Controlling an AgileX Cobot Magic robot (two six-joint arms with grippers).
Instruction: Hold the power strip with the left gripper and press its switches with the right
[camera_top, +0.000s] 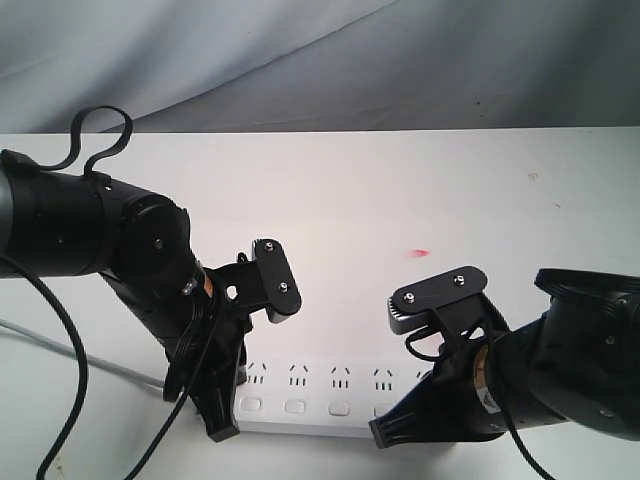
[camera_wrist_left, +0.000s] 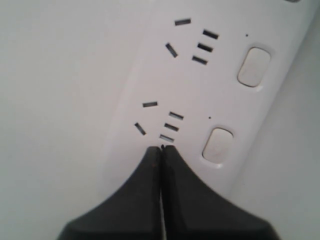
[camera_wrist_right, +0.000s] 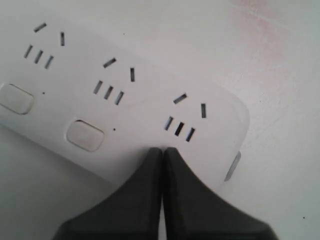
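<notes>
The white power strip (camera_top: 320, 392) lies along the table's near edge, sockets in a row with the switches (camera_top: 296, 407) below them. My left gripper (camera_top: 221, 430) is shut, its tips down on the strip's left end; in the left wrist view the left gripper (camera_wrist_left: 161, 148) touches the power strip (camera_wrist_left: 220, 90) just below a socket, beside a switch (camera_wrist_left: 217, 145). My right gripper (camera_top: 384, 434) is shut too. In the right wrist view the right gripper (camera_wrist_right: 163, 149) rests on the power strip (camera_wrist_right: 145, 115) under the end socket, hiding that switch; another switch (camera_wrist_right: 85, 134) shows beside it.
The strip's thin grey cord (camera_top: 100, 362) runs off to the left across the white table (camera_top: 400, 190). A small red mark (camera_top: 418, 251) lies on the table behind the right arm. Grey cloth (camera_top: 300, 60) hangs at the back.
</notes>
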